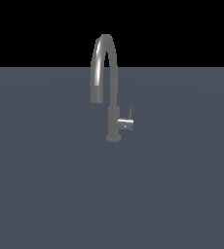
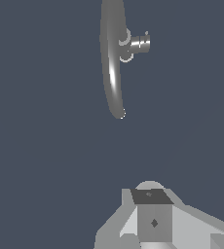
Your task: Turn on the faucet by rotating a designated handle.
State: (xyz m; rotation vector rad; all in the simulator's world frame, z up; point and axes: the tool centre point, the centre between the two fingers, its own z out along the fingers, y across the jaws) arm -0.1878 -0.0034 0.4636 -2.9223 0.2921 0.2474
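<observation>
The faucet (image 1: 113, 104) is a tall grey gooseneck tap standing on a flat dark blue-grey surface (image 1: 46, 185). Its arched spout bends toward the exterior view's left. The handle (image 1: 129, 120) is a thin lever on a short stub on the column's right side in the exterior view, pointing up. In the wrist view the faucet (image 2: 112, 73) is seen from above, with the handle stub (image 2: 140, 44) sticking out sideways. My gripper (image 2: 152, 197) shows only in the wrist view. Its fingers sit together as one block, holding nothing, well apart from the faucet.
Only the flat surface (image 2: 46, 146) surrounds the faucet. The arm does not show in the exterior view.
</observation>
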